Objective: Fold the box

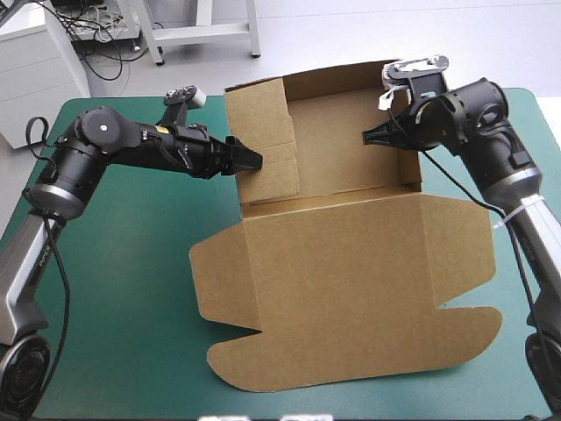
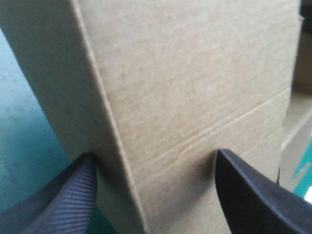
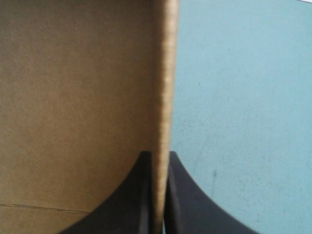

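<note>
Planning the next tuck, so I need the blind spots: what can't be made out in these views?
- Left wrist view: the box wall fills it, hiding the tray's inside.
- Right wrist view: the board edge in the right gripper is blurred, and the wall's ends are cut off.
- High view: the raised left wall hides the tray floor beside it. Contact of the left gripper is too small to judge here, but the left wrist view shows its fingers still open.

Plain brown box (image 1: pixel 351 289), teal-green cover (image 1: pixel 131 289), ribbed black fingers (image 2: pixel 63 204) on the left hand (image 2: pixel 155 154).
</note>
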